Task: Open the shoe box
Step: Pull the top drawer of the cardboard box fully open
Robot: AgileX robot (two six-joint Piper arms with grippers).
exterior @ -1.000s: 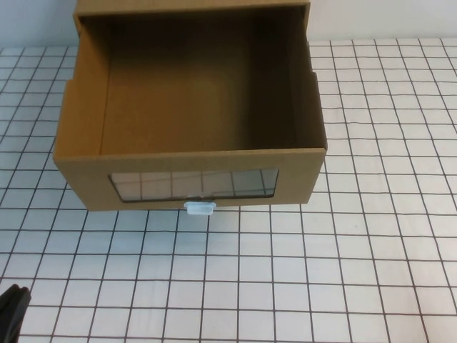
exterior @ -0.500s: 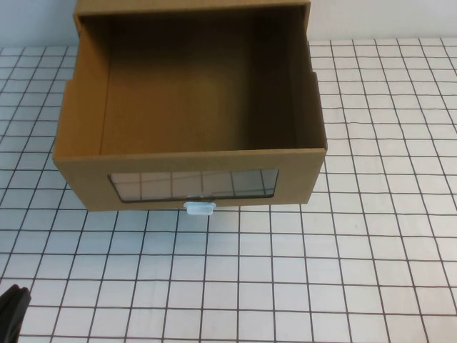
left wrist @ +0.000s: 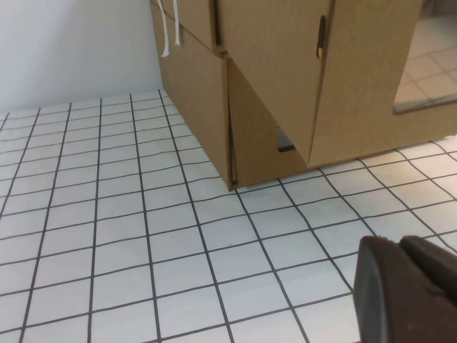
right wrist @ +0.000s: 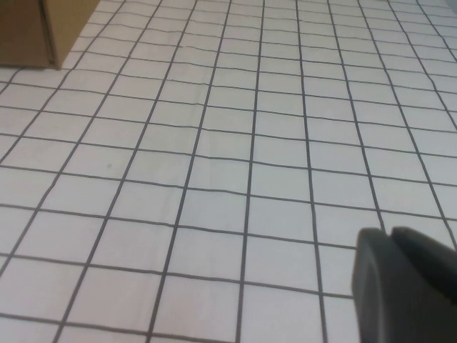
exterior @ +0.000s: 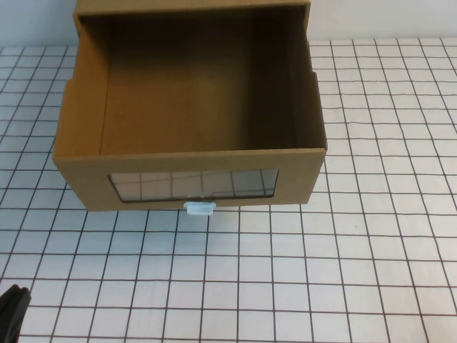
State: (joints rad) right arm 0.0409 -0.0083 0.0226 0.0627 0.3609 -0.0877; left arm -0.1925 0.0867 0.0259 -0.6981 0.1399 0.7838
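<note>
Two grippers, both idle, listed nearest first.

1. Left gripper (left wrist: 405,251): at 7 o'clock on the table (exterior: 300,286), only its dark tip showing in the high view. Fingers together, holding nothing, well apart from the box.
2. Right gripper (right wrist: 391,239): out of the high view. Its own camera shows it low over bare grid, fingers closed and empty, with one cardboard corner far off.
3. Tab (exterior: 200,208): small pale pull at the lower edge of the box front, near 12 o'clock from table centre. Neither gripper touches it.
4. Window (exterior: 193,184): clear pane in the front panel, just above the tab. Grid lines show in it.
5. Box (exterior: 78,171): at 12 o'clock. Its drawer (exterior: 200,93) is drawn out toward me, open at the top, and no shoes are visible inside.
6. Sleeve (exterior: 193,6): farthest item, covering the back of the drawer.

Status: I judge the opening done. Nothing appears to be left except perhaps keeping the arms clear.

Unclear:
- The sleeve is cut off at the top edge, so I cannot tell how much of the drawer remains inside it.
- The back corners of the drawer are in shadow.
- Two white strips (left wrist: 170,28) hang on the box side in the left wrist view. I cannot tell what they are for.
</note>
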